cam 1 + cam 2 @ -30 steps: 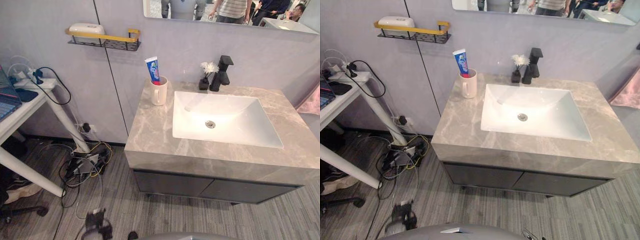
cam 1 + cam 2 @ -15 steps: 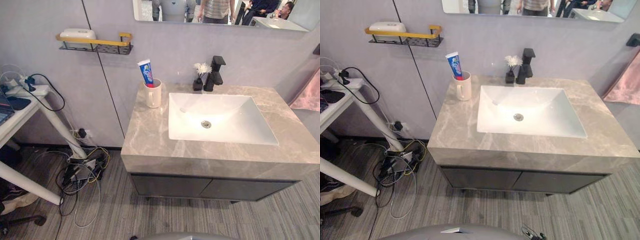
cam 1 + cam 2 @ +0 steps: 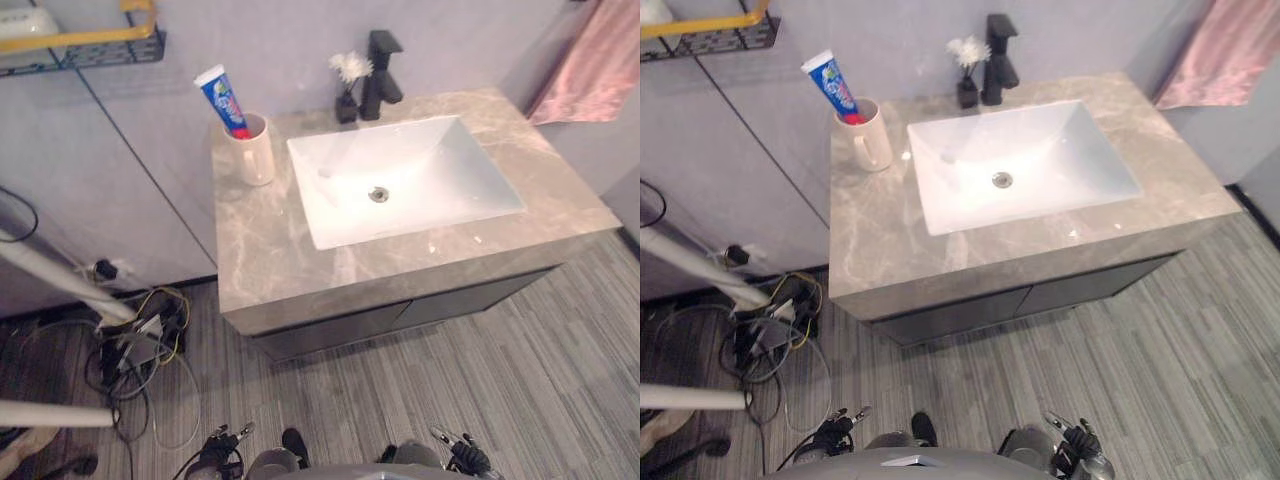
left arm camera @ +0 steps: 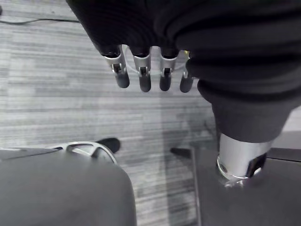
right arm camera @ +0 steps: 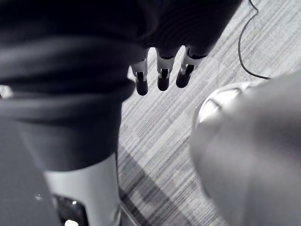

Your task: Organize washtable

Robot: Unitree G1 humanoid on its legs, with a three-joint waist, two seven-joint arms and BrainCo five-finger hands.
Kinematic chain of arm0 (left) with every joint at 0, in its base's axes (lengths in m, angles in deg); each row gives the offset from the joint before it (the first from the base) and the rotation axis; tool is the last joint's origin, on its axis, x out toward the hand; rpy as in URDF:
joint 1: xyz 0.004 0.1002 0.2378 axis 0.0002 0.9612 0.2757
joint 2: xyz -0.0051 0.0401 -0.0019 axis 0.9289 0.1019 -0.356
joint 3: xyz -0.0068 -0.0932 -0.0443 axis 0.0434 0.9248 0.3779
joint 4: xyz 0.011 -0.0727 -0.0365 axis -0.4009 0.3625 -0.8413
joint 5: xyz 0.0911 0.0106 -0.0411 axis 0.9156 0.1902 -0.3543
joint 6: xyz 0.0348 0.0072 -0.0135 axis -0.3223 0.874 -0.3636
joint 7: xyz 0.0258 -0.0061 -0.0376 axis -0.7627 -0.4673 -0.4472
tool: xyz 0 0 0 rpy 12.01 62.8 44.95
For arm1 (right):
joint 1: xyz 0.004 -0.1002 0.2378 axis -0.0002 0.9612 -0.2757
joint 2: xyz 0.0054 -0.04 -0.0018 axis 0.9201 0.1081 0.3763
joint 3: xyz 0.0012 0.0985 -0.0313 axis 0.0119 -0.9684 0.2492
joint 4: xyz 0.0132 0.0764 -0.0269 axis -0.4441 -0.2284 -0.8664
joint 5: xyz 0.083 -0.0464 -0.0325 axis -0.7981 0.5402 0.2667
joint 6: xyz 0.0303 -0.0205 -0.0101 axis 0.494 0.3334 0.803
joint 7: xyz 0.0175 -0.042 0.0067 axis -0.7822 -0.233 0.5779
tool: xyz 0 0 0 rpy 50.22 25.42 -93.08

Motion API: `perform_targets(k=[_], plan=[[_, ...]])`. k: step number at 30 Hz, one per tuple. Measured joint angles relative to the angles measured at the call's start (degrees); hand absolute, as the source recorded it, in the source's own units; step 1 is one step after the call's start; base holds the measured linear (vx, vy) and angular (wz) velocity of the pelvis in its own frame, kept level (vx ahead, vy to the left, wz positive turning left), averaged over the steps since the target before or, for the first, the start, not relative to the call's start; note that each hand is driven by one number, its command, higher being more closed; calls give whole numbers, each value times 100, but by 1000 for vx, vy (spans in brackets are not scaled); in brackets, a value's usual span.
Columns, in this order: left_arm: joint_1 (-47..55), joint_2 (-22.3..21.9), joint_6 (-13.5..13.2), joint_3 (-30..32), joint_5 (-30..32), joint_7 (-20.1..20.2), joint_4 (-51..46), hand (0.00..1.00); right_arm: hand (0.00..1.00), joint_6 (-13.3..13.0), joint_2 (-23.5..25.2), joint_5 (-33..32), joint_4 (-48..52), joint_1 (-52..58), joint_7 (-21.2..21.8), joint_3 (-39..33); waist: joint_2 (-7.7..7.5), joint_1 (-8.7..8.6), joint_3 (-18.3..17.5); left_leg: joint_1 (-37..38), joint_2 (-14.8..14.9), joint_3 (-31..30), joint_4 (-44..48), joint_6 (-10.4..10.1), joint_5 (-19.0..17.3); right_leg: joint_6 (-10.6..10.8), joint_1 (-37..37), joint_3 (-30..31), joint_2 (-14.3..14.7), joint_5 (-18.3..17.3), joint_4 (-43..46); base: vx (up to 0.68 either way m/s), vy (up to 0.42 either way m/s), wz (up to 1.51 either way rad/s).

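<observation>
One wall shelf point(image 3: 90, 45) hangs far left of the sink point(image 3: 445, 160), and one tangle of cables point(image 3: 140, 345) lies on the floor point(image 3: 480, 380) down to the sink's left. On the grey marble desk point(image 3: 270, 260), just left of the sink's back corner, stands one cream mug point(image 3: 254, 152) with one toothpaste tube point(image 3: 222, 100) upright in it. Behind the sink's back rim are one dark vase point(image 3: 347, 104) of white flowers and one black faucet point(image 3: 381, 70), side by side. One pink towel point(image 3: 590, 60) hangs right of the sink.

The eye views take in the desk from above; the wrist views bring the fingers close. The left robot hand point(image 4: 144, 75) and the right robot hand point(image 5: 162, 75) both hang with straight, slack fingers over the striped floor, empty, low in front of the sink and well apart from the mug
</observation>
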Motion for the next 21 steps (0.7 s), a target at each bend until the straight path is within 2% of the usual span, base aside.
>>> perform_targets(k=[1, 2, 3, 4, 5, 8, 11, 13, 14, 15, 17, 19, 20, 21], plan=[[-9, 38, 5, 29, -19, 8, 8, 0, 0, 2, 58, 24, -3, -86, 9, 102, -128, 42, -38, -69, 6, 182, 117, -4, -17, 242, 203, 6, 180, -78, -763, -172, -104, -95], [-7, 35, 18, 111, -19, 12, 18, 0, 0, 2, 75, 52, 0, -166, 17, 182, -147, 78, -77, -164, 39, 289, 156, -34, -36, 276, 351, 80, 430, -59, -1539, -176, -129, -90], [-16, 34, 26, 144, -19, 12, 17, 0, 0, -1, 72, 56, 3, -198, 21, 233, -152, 93, -81, -213, 49, 306, 171, -54, -49, 298, 438, 127, 534, -46, -1877, -188, -148, -65], [-68, 15, 47, 145, -18, 11, 27, 0, 0, 0, 49, 57, -1, -235, 24, 285, -103, 68, -37, -323, 112, 289, 244, -78, -62, 346, 563, 121, 728, 78, -2421, -184, -104, -32], [-89, 9, 65, 147, -19, 6, 39, 0, 0, 4, 29, 57, -3, -219, 22, 309, -29, 64, 9, -360, 235, 264, 330, -138, -16, 284, 663, 133, 896, 271, -2687, -207, -94, -17], [-53, -4, 74, 162, -18, -16, 35, 0, 0, 6, 29, 57, -24, -57, 19, 393, -16, 112, 18, -459, 538, 263, 746, -190, -68, 155, 761, 239, 1142, 403, -2938, -163, -53, -16], [-50, -3, 156, 168, 33, -25, 42, 0, 0, -24, 7, 45, 25, -78, 21, 484, 85, 149, 76, -690, 1113, 247, 1578, -237, -321, -1, 748, 579, 1480, 507, -3065, -153, -32, -49], [-56, -23, 182, 168, 91, -31, 47, 0, 0, -26, -35, 18, 28, -77, 22, 513, 130, 166, 129, -808, 1204, -324, 1988, -219, -354, -52, 767, 869, 1569, 521, -3044, -128, -111, -82], [-1, -116, 189, 198, 96, -41, 61, 0, 0, -25, -91, 16, 23, -58, 24, 595, 198, 234, 181, -905, 1030, -1243, 2107, -408, -549, -133, 777, 1211, 1585, 531, -2978, -135, -104, -136], [20, -191, 194, 193, 99, -33, 71, 0, 0, -24, -209, 26, 21, -14, 30, 600, 314, 329, 196, -905, 568, -2252, 1983, -602, -683, -172, 675, 1570, 1582, 516, -2905, -143, -33, -146], [19, -292, 194, 118, 98, -17, 69, 0, 0, -22, -355, 41, 20, 19, 39, 607, 545, 314, 230, -918, -17, -3289, 1457, -626, -692, -192, 515, 1997, 1595, 527, -2813, -142, 152, -132], [12, -367, 186, 147, 96, -9, 71, 0, 0, -25, -361, 41, 89, 105, 52, 594, 560, 314, 235, -762, -267, -3525, 1194, -550, -687, -187, 403, 2453, 1561, 532, -2865, 47, 181, -109], [-6, -375, 169, 275, 96, -15, 58, 0, 0, -16, -363, 67, 152, 127, 56, 626, 559, 332, 194, -663, -530, -3849, 1116, -630, -862, -177, 237, 2761, 1536, 538, -2869, 196, 135, -88], [-23, -412, 147, 439, 97, -31, 11, 0, 0, -17, -358, 103, 195, 177, 65, 696, 505, 353, 215, -629, -740, -4143, 1178, -579, -997, -153, 109, 3034, 1533, 553, -2743, 311, 160, -131]])
